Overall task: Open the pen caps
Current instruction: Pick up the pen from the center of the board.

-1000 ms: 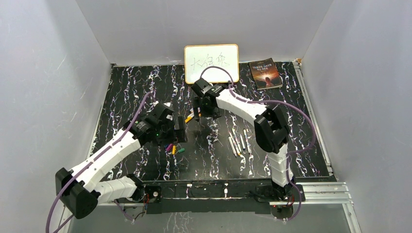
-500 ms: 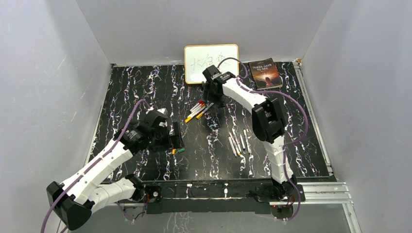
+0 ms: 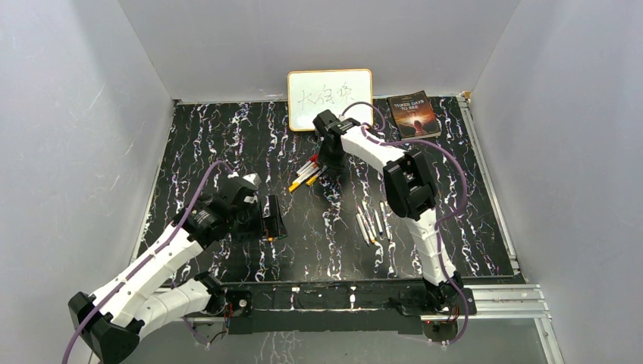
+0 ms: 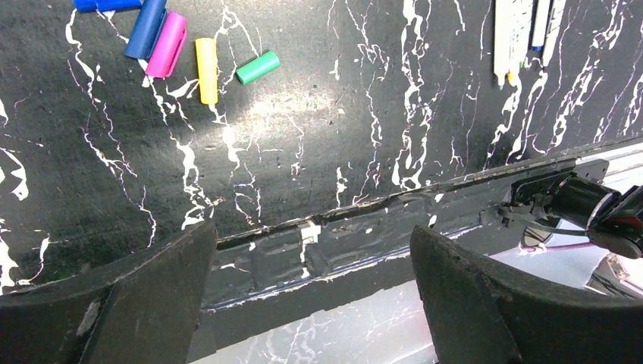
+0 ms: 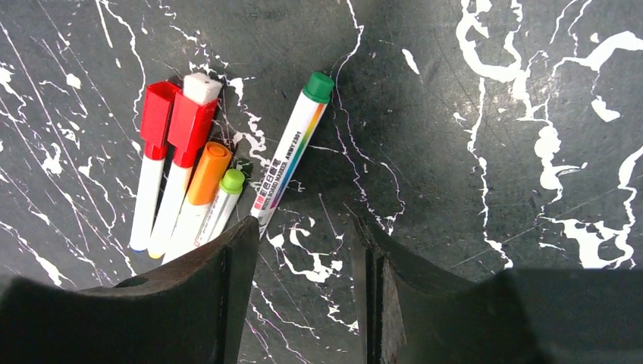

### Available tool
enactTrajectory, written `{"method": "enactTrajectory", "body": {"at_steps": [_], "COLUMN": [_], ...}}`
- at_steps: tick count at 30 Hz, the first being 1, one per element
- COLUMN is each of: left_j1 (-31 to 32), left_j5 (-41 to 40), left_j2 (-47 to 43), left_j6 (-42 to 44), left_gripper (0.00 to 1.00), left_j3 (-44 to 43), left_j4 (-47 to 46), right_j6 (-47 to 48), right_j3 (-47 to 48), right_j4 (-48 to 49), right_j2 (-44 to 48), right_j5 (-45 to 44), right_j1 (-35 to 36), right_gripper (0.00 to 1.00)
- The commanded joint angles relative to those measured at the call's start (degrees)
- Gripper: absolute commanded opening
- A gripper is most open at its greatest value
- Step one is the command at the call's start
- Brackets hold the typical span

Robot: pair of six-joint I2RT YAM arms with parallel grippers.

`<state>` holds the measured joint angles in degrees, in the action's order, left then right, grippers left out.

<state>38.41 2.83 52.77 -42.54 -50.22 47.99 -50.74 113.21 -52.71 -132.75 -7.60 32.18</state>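
Several loose pen caps lie together in the left wrist view: blue [image 4: 145,26], pink [image 4: 168,44], yellow [image 4: 205,70] and green [image 4: 258,67]. My left gripper [image 4: 311,231] hangs wide open and empty over the table's near edge, short of those caps. Capped pens lie side by side at the back middle [image 3: 307,173]: two with red caps [image 5: 157,114], one orange [image 5: 208,171], one light green [image 5: 231,182], and a green-capped pen [image 5: 292,155] apart to the right. My right gripper [image 5: 303,227] stands over them, jaws partly open with bare table between; its left finger touches the green-capped pen's tail.
Several uncapped white pens [image 3: 373,221] lie right of centre. A small whiteboard [image 3: 330,98] and a book [image 3: 413,114] sit at the back edge. The metal rail [image 4: 455,189] runs along the near edge. Grey walls close in both sides.
The right gripper has moved back and right, uncovering the capped pens, and its jaws have narrowed. The left arm has drawn back toward the near edge, staying wide open.
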Motion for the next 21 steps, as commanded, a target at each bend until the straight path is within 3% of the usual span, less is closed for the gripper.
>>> {"method": "enactTrajectory", "body": {"at_steps": [1,8,9,14,21], "left_j1": [-0.3,-0.3,-0.3,-0.3,-0.3], "left_j5": [1.4,1.5,1.6,5.1,4.3], "left_j2": [-1.4,-3.1,-3.2,-2.9,-1.1], "left_j6": [0.9,2.5,3.1,5.6,6.2], "left_gripper": [0.98,0.98,0.98,0.98,0.98], "left_j3": [0.8,1.5,1.9,0.8,-2.6], "left_j4": [0.9,1.1,1.3,1.1,4.1], "right_j6": [-2.8,-4.1,-3.5,0.7,8.0], "right_j3": [2.2,6.8,4.3,-6.7,-13.2], "right_j4": [0.0,-8.6,-8.5,-2.7,-0.8], "right_j2": [-1.7,-8.1,-7.8,-3.0,-0.7], "right_j5": [-1.5,-7.9,-7.1,-4.9,-4.2], "right_j1": [-0.2,-0.2,-0.2,0.3,0.7], "right_gripper": [0.45,0.33,0.2,0.22,0.11]}}
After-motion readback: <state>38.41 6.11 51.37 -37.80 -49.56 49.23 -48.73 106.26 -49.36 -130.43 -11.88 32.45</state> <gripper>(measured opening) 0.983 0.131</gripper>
